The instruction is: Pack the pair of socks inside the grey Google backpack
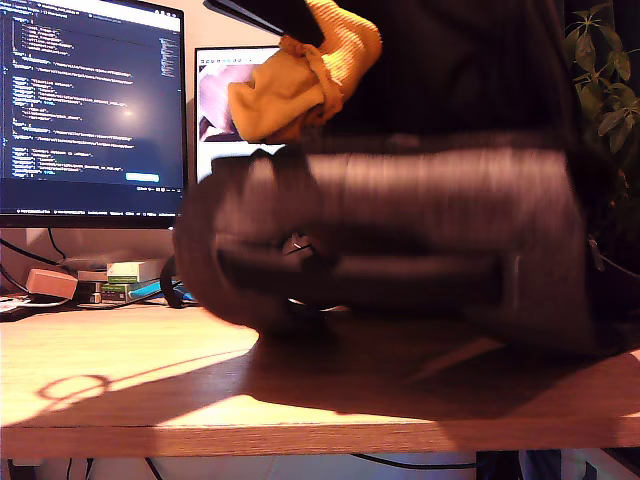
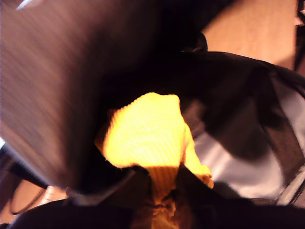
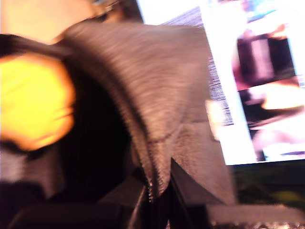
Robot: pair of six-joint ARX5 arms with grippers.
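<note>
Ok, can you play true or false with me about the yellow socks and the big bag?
1. My first gripper holds the pair of socks. True: the first wrist view shows the yellow knit pinched at its jaws.
2. The socks lie flat on the wooden desk. False: they hang in the air above the grey Google backpack.
3. My second gripper grips the backpack's fabric. True: its jaws are shut on an edge of the woven cloth.
4. The monitor behind is switched off. False: it glows with lines of text.
5. The backpack stands on the floor. False: it rests on the desk.
</note>
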